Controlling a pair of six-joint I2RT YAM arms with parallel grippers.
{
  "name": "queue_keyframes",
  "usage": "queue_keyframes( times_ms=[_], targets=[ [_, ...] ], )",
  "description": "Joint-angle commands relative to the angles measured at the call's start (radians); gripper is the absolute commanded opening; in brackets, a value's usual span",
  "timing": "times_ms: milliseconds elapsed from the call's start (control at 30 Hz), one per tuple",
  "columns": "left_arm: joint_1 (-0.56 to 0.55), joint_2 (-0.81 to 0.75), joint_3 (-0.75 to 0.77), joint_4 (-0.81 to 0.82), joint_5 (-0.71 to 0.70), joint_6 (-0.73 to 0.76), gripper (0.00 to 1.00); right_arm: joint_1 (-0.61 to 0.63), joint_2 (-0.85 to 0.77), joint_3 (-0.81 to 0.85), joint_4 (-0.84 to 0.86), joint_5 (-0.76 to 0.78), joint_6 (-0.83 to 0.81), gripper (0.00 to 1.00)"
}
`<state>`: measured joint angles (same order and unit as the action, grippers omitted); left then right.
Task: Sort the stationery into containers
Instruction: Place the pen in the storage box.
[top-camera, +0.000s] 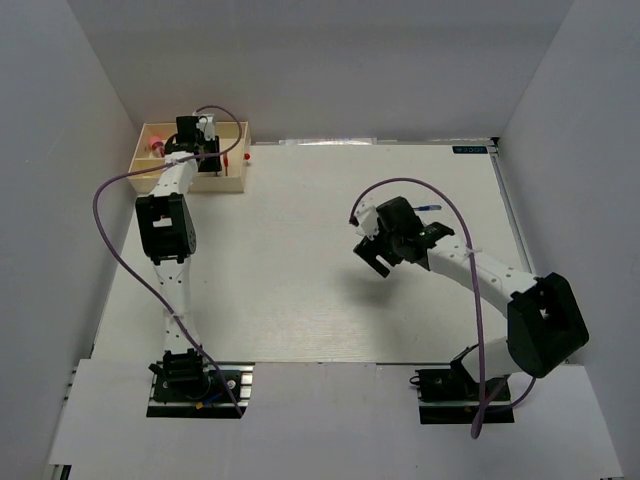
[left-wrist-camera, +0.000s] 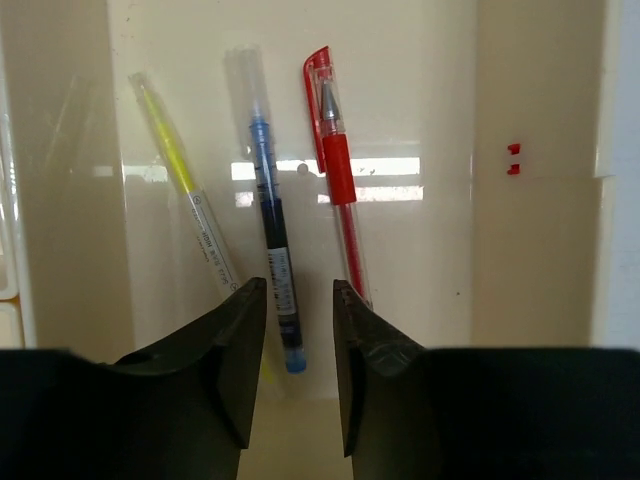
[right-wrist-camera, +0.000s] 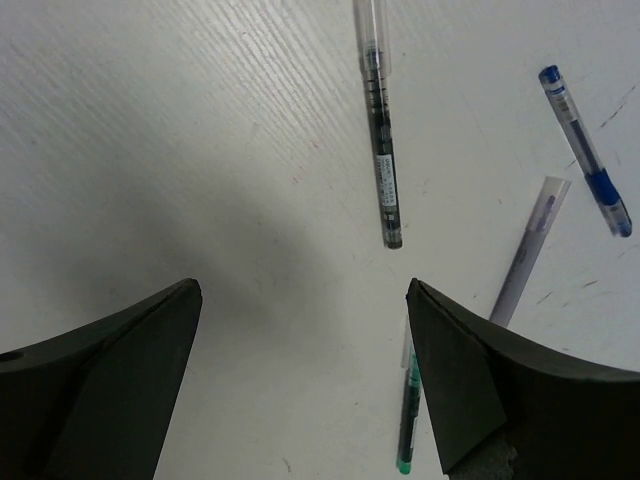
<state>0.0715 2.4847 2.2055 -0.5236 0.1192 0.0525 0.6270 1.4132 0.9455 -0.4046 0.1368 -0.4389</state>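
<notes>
Black-inked clear plastic pen (right-wrist-camera: 381, 150) lies on white table (right-wrist-camera: 150, 120), upper centre of frame, just beyond right fingers (right-wrist-camera: 115, 375). Long axis is near-vertical, square to their closing line. Right fingers wide apart, empty, nearer arm. Left fingers (left-wrist-camera: 232, 340) slightly apart over cream tray (left-wrist-camera: 430, 250), with thin blue pen (left-wrist-camera: 272, 220) loose below the gap.

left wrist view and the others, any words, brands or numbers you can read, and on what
No text can be read in any view.
yellow-green pen: print on its white barrel, too small to read.
blue pen: print on its dark barrel, blurred.
dark pen: white label with print, too small to read.
blue sticker at the far edge of the table: pale marks, blurred.
</notes>
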Motion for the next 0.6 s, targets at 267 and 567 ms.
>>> queue_keyframes(
  times_ms=[267,567],
  targets=[
    [0.019,-0.124,0.017,0.083,0.054,-0.041,0.48,-0.15,0.079,0.148,-0.06,-0.08,0.138,0.83],
    [-0.001,-0.411,0.039,0.183,0.278,-0.151,0.59,-0.22,0.225,0.223,-0.027,-0.101,0.02,0.58]
  ],
)
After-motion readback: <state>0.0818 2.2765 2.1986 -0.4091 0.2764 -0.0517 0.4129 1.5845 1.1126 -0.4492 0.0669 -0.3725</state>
